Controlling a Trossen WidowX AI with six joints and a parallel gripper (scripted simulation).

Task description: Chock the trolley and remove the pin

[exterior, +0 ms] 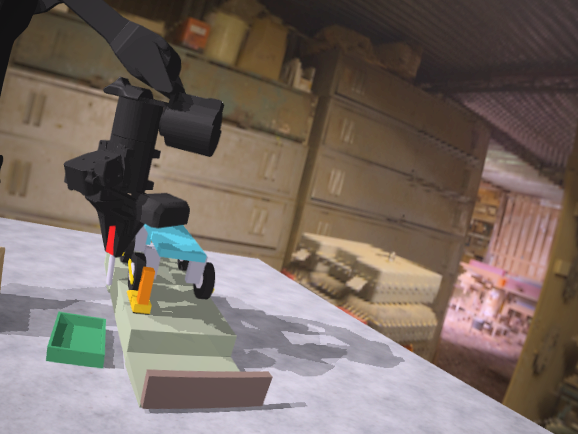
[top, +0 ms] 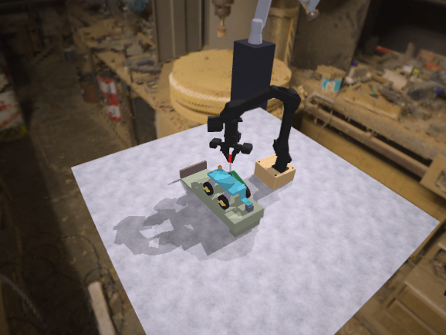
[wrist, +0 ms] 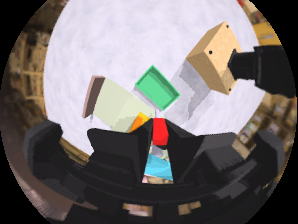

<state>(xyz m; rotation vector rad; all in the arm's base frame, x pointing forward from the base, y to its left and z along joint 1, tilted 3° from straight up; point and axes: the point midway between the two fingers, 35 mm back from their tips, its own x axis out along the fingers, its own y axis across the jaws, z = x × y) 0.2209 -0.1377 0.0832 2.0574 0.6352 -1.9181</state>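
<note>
My gripper (top: 230, 153) (exterior: 116, 242) (wrist: 157, 121) is shut on the stop pin (top: 230, 158) (exterior: 111, 239) (wrist: 160, 129), gripping its red head with the grey shaft hanging down. The pin hangs in the air beside the ramp (top: 247, 225) (exterior: 175, 327) (wrist: 117, 105), next to the trolley (top: 228, 183) (exterior: 175, 245) (wrist: 160, 167). The blue trolley stands on the ramp. The yellow chock (exterior: 142, 294) (top: 219, 167) (wrist: 139, 121), with its orange handle, sits against the downhill side of a yellow-hubbed wheel. The green tray (exterior: 77, 340) (wrist: 157, 87) (top: 239, 178) lies on the table beside the ramp, below and a little ahead of the pin.
A brown end board (top: 193, 169) (exterior: 205, 389) (wrist: 92, 95) stands at the ramp's low end. The arm's wooden base block (top: 275, 174) (wrist: 215, 57) stands behind the tray. The table edges are far off on all sides.
</note>
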